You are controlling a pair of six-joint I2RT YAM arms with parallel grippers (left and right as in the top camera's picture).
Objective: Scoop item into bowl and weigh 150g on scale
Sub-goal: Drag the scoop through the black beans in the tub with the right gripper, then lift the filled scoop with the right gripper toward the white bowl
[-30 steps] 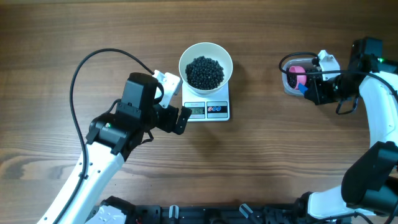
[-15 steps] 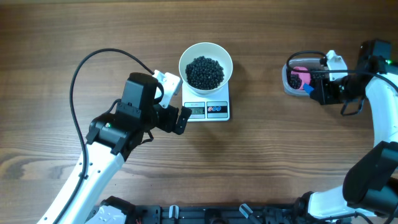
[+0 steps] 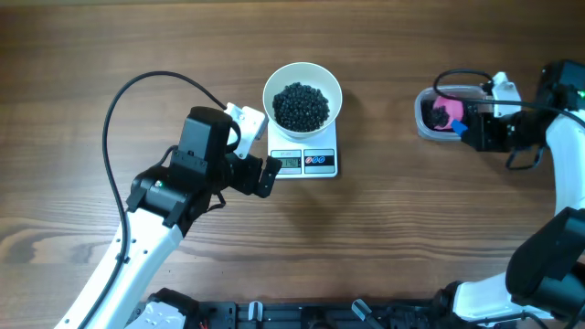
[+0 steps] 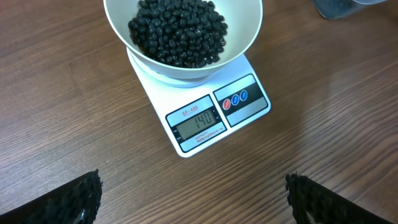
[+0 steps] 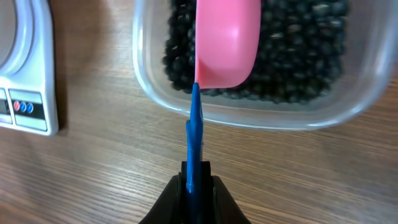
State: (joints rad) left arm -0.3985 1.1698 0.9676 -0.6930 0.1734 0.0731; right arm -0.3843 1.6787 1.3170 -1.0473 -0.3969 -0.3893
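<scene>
Right end effector pinches the pink scoop by its blue handle, over the tub ahead. Left end effector is spread wide; ahead, black beans fill the bowl on the scale.

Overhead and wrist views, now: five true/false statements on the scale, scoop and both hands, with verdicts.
1. The bowl of beans sits on the scale. True.
2. The display reads 150. False: it reads 140.
3. The right hand is shut on the blue handle of the scoop. True.
4. The scoop is over the bowl. False: it is at the clear tub, far to the right of the scale.
5. The left hand grips the bowl. False: it is open, holds nothing and is clear of the scale.
</scene>
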